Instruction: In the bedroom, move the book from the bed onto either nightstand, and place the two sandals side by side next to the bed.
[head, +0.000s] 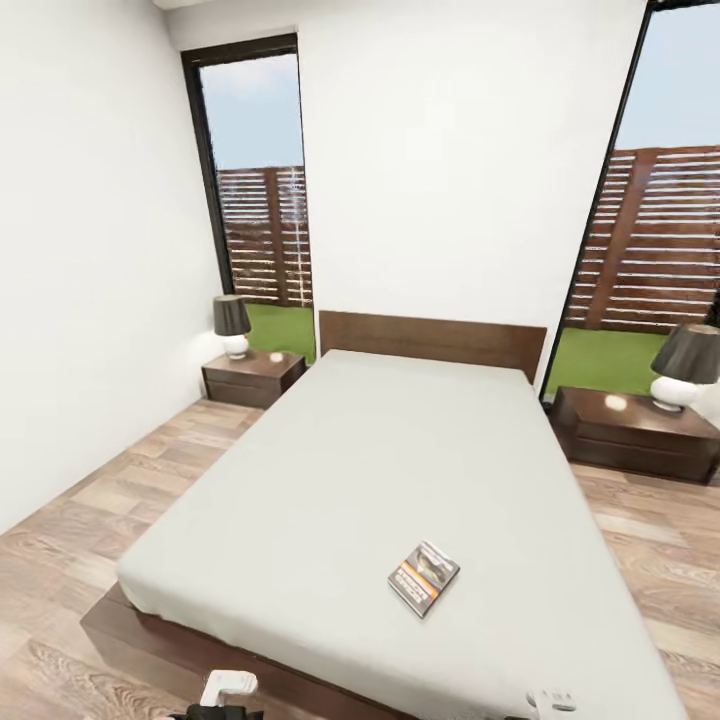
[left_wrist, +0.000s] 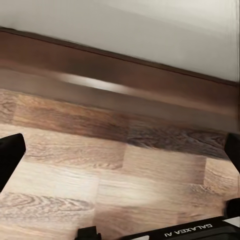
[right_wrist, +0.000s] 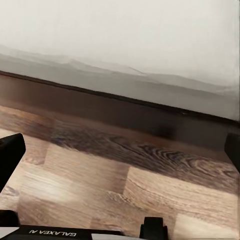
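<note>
Through the right wrist camera we saw the right gripper with its jaws spread wide, one dark fingertip at each side edge of the frame and nothing between them. Beyond the fingers lay the wood-plank floor. Past the floor ran the dark-brown frame of the bed, topped by the light-grey mattress.

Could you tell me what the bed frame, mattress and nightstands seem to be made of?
The bed frame looks like dark-brown wood with faint grain. The mattress looks like matte light-grey fabric, bare. Both nightstands look like dark wood, glossy: their tops show bright glints.
</note>
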